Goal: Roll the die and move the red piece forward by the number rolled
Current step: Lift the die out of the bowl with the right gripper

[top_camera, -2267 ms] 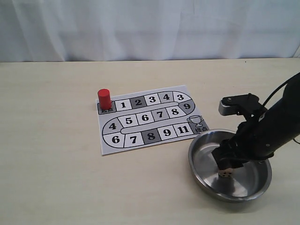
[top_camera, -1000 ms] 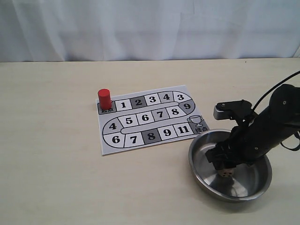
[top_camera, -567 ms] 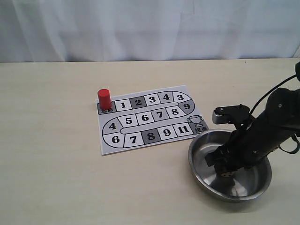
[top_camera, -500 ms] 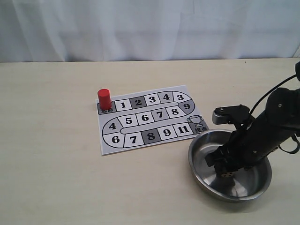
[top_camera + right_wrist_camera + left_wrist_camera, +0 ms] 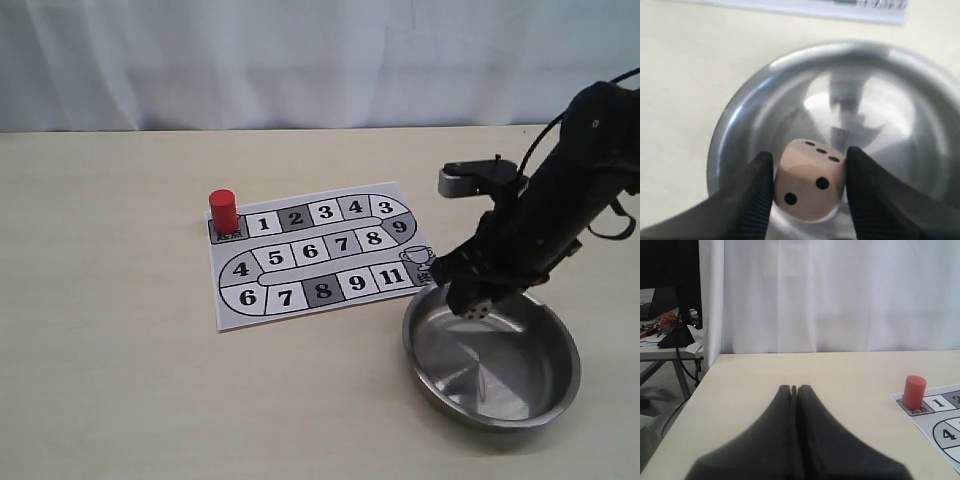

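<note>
One worktop (image 5: 110, 380) is seen carrying a numbered board (image 5: 320, 255), with a steel bowl (image 5: 530, 375) just beside it. The left pincer (image 5: 794, 390) is pressed shut on nothing. The red piece (image 5: 223, 211) is stood on the board's start square. The die (image 5: 478, 311) is held above the bowl, clamped between the right pincer's (image 5: 478, 303) jaws.

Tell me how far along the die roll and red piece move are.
Done: the right tool has the die gripped, held above the metal bowl. In hand: the roll itself; the die is not yet released. Left: read the number, then advance the red piece, which stands on the start square of the board. The left tool is shut.
</note>
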`<action>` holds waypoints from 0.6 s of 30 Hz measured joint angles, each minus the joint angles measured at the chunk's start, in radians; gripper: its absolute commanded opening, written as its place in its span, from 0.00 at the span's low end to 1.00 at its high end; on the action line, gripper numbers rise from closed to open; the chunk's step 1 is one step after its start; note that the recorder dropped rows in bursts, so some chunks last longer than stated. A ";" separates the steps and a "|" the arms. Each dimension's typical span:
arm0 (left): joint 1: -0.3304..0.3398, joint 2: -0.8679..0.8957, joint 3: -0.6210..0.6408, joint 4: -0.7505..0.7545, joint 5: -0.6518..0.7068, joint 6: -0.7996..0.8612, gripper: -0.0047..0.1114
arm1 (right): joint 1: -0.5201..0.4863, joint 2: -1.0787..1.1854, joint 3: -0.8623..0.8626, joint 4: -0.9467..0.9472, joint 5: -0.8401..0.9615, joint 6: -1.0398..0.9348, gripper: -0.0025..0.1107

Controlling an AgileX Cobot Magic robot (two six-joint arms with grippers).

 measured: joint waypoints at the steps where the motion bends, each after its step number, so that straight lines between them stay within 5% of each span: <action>1: 0.000 0.000 0.000 0.000 0.000 0.000 0.04 | 0.000 -0.007 -0.012 -0.036 -0.018 0.019 0.06; 10: 0.000 0.000 0.000 0.000 0.000 0.000 0.04 | -0.085 -0.008 -0.030 -0.644 -0.272 0.456 0.06; 18: 0.000 0.000 0.000 0.000 0.000 0.000 0.04 | -0.281 0.074 -0.030 -0.797 -0.400 0.552 0.06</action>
